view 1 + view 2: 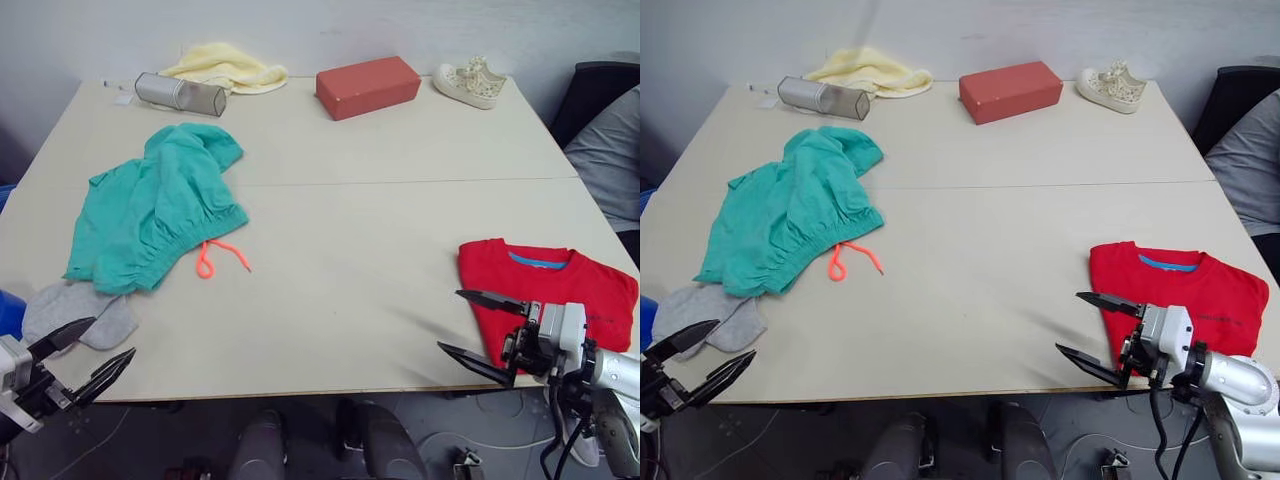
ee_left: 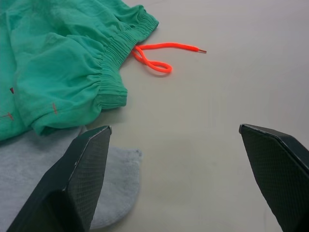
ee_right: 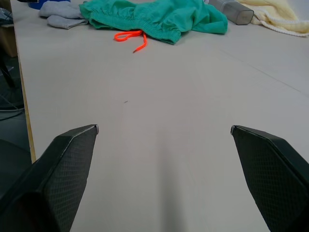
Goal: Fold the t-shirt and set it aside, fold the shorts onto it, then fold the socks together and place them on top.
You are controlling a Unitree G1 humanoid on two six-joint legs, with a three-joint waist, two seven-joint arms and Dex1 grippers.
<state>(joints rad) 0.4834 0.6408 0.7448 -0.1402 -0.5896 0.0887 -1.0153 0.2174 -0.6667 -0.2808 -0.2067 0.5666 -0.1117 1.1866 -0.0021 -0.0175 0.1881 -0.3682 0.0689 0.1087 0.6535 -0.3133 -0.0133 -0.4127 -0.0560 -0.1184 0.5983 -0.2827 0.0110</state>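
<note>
The red t-shirt [image 1: 560, 288] lies folded at the table's front right corner, blue neck label up. My right gripper [image 1: 478, 328] hovers open just left of it, over the table's front edge, with nothing between its fingers. The teal shorts [image 1: 155, 208] lie crumpled on the left half of the table, their orange drawstring [image 1: 218, 258] trailing onto the bare top. The grey socks [image 1: 72, 312] sit at the front left, partly tucked under the shorts. My left gripper [image 1: 85, 356] is open and empty just in front of the socks, at the table edge.
Along the far edge sit a pale yellow cloth [image 1: 228, 66], a grey cylinder [image 1: 180, 94], a red box [image 1: 367, 86] and a cream shoe [image 1: 470, 82]. A dark chair with a grey cushion [image 1: 605, 135] stands off the table's right side.
</note>
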